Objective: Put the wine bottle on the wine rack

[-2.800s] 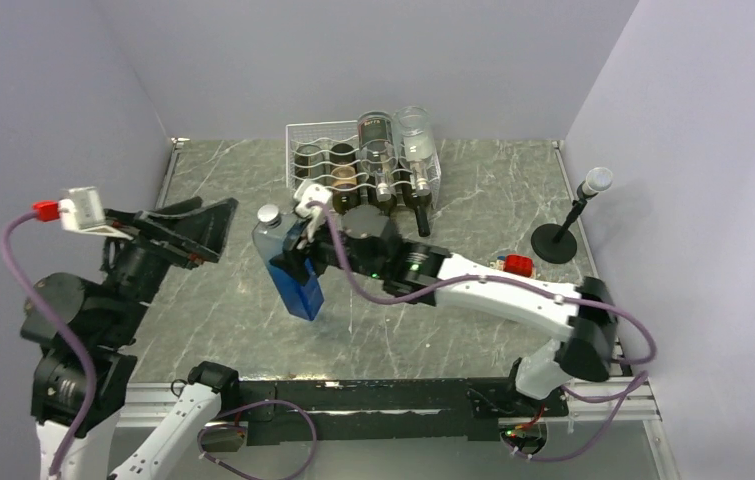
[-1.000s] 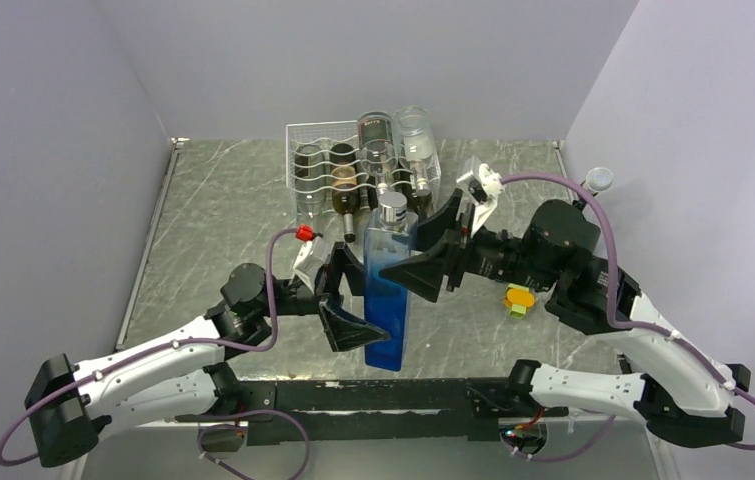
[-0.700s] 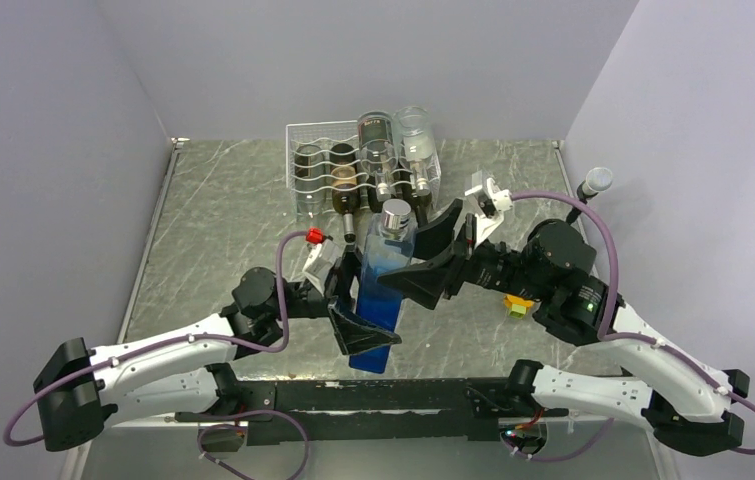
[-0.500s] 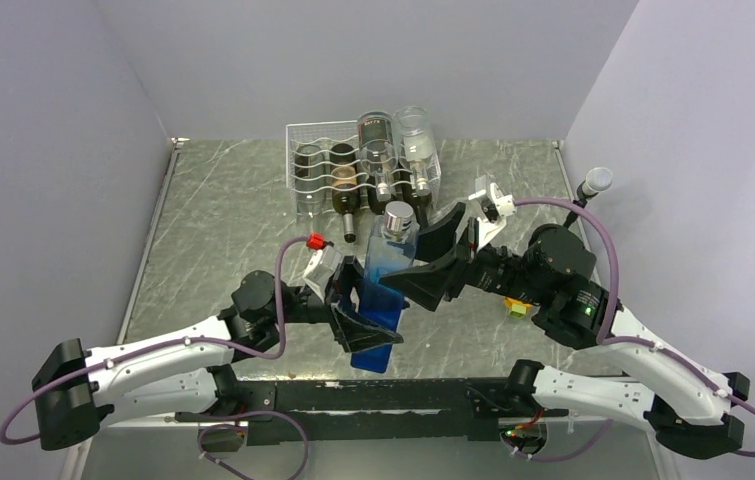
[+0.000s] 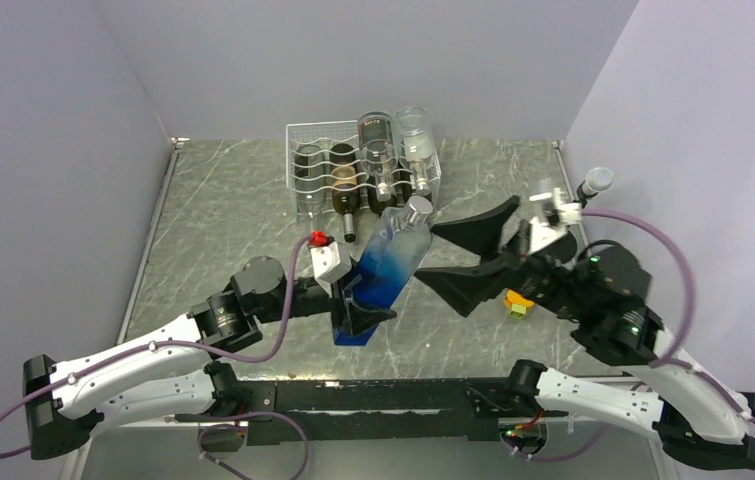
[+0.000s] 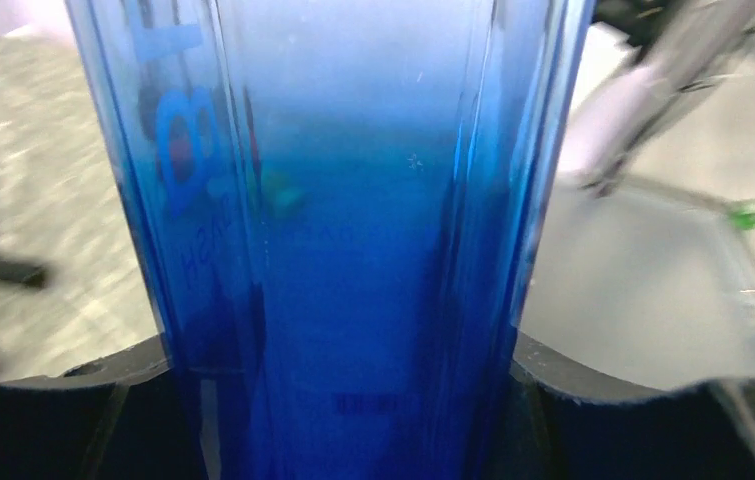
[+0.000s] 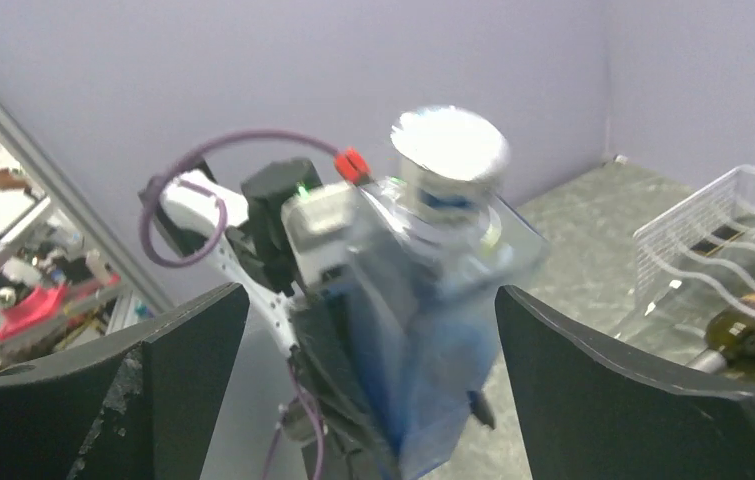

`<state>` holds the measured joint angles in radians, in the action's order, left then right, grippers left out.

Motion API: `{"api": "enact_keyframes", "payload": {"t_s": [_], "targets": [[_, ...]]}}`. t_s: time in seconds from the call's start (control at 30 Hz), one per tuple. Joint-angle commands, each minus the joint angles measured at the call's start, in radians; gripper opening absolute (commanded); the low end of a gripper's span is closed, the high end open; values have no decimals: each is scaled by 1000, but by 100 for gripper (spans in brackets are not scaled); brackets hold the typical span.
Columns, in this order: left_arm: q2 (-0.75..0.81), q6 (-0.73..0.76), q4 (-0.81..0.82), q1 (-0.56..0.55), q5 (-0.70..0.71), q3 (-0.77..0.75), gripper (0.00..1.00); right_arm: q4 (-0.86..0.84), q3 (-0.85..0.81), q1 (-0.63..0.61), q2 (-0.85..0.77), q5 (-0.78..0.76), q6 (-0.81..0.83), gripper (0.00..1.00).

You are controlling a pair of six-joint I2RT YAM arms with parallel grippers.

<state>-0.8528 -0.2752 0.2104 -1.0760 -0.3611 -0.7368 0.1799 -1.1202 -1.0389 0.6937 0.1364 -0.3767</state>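
**Handover done: left arm alone is tipping the bottle toward the rack**

Left gripper [image 5: 356, 305] is clamping the base of the blue wine bottle [image 5: 391, 258]. The bottle is now leaning cap-first toward the far right, no longer upright. Wine rack [image 5: 303, 135] is sitting at the far edge, just beyond the cap. Stored bottles [image 5: 393, 135] are crowding its right top, so only the top-left cradles look free. Right gripper [image 5: 468, 255] is backing off to the right, jaws wide apart and holding nothing. Mic stand [image 5: 596, 182] and yellow block [image 5: 516, 303] are sitting off right, out of the path.
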Motion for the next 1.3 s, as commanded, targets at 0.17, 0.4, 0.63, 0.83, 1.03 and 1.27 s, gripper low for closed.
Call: {"api": "enact_keyframes", "payload": {"t_s": [0.17, 0.4, 0.63, 0.83, 1.03, 1.27], "targets": [[-9, 447, -258, 16, 351, -134, 1, 222, -216, -3, -17, -183, 33, 100], [44, 738, -117, 16, 410, -35, 1, 466, -348, -4, 116, -150, 24, 97], [-28, 1053, -323, 16, 481, -107, 1, 574, -336, -3, 182, -218, 54, 100], [-46, 1223, -269, 16, 497, -64, 1, 662, -368, 6, 284, -219, 80, 100], [-19, 1436, -72, 16, 553, 60, 1, 679, -272, 40, 311, -130, 120, 100], [6, 1518, 22, 16, 556, 143, 1, 608, -148, 57, 383, -3, 151, 100]]}}
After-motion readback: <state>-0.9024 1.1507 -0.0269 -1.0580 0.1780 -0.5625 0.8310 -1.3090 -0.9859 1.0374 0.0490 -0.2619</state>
